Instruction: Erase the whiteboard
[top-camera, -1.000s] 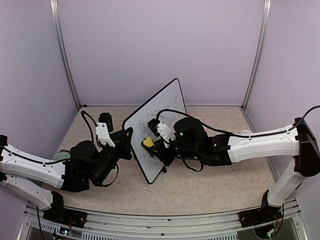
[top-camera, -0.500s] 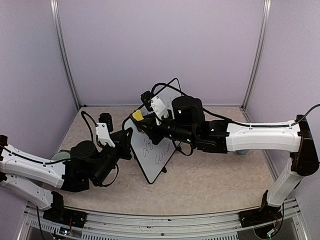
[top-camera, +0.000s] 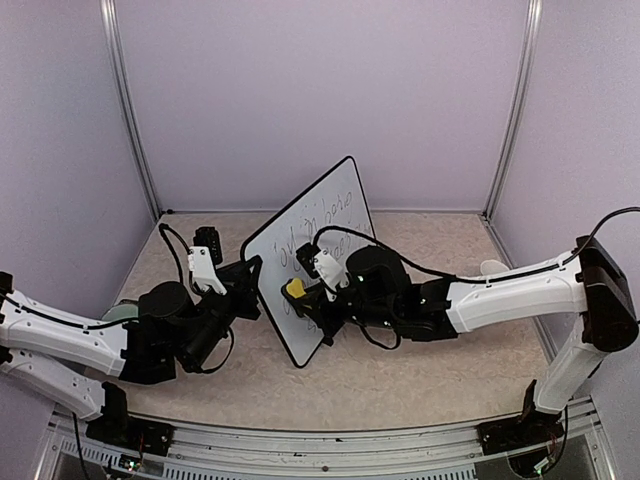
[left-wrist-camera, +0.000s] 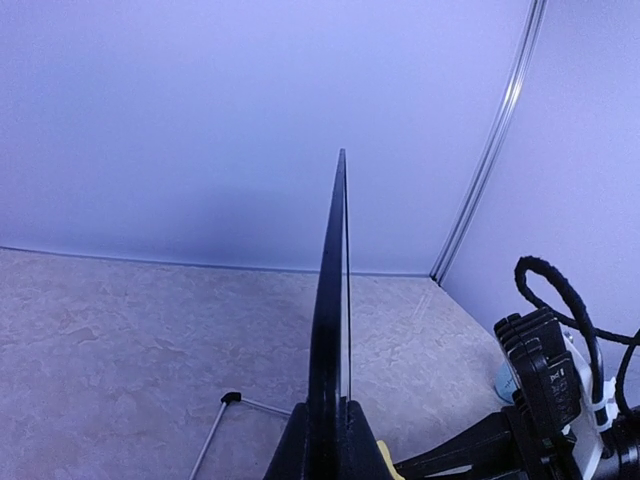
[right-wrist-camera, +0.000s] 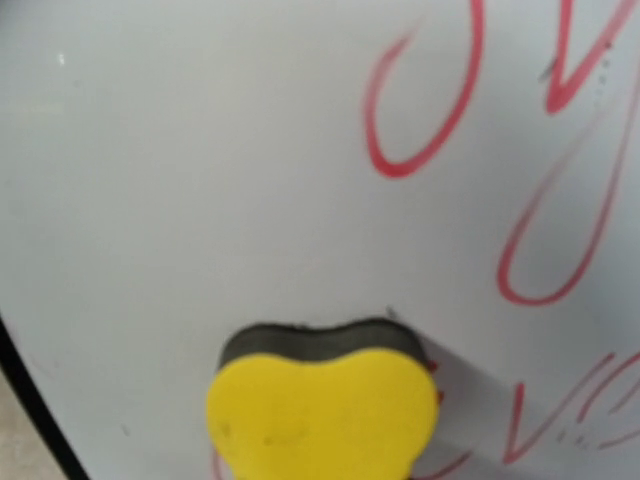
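From above, the whiteboard (top-camera: 322, 235) stands on its edge on the table (top-camera: 430, 370), tilted, between the two arms. The left claw (top-camera: 251, 283) is clamped together on the board's near left edge. The right claw (top-camera: 302, 292) grips a yellow eraser (top-camera: 296, 289) and presses it against the board's face. Handwriting (top-camera: 330, 215) lies above and beyond that claw.

From the left wrist, the whiteboard (left-wrist-camera: 335, 300) shows edge-on, rising straight up from the left claw (left-wrist-camera: 326, 445), whose fingers pinch its frame. A thin wire foot (left-wrist-camera: 232, 398) rests on the table just left of the claw, and the right arm's black wrist (left-wrist-camera: 545, 385) sits off to its right.

From the right wrist, the eraser (right-wrist-camera: 322, 412) fills the bottom centre, its dark felt side flat on the whiteboard (right-wrist-camera: 180, 170). Red writing (right-wrist-camera: 420, 110) runs above and to its right. The fingers themselves are out of frame.
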